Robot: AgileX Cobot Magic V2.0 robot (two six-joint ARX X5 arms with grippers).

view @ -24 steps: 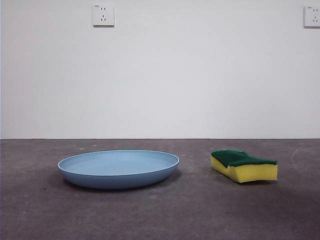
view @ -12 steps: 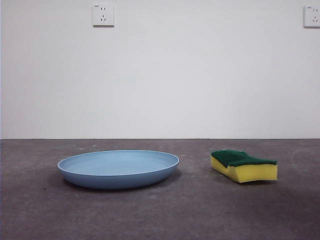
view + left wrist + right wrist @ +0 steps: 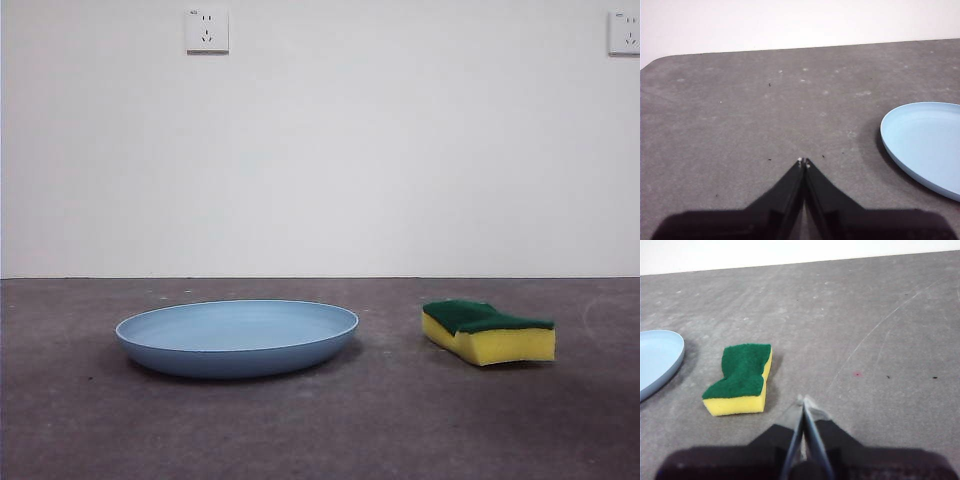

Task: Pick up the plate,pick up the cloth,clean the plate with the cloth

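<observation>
Nothing picked up yet, so step one, the plate grab, hasn't begun. Plate [image 3: 237,338] lies flat on the worktop [image 3: 330,430]; the cloth [image 3: 488,331], really a yellow sponge with its green side up, sits beside it, apart. Left end effector [image 3: 803,162] is clenched and empty, near the plate's rim. Right end effector [image 3: 803,400] is also clenched and empty, just beside the sponge. Next, by my read: left unclenches, then goes for the rim. The rim is low, so it needs an edge pinch.

Left gripper [image 3: 803,162]: black tapered jaws, small pale tips. Right gripper [image 3: 804,401]: black jaws, greyish inner edges.
</observation>
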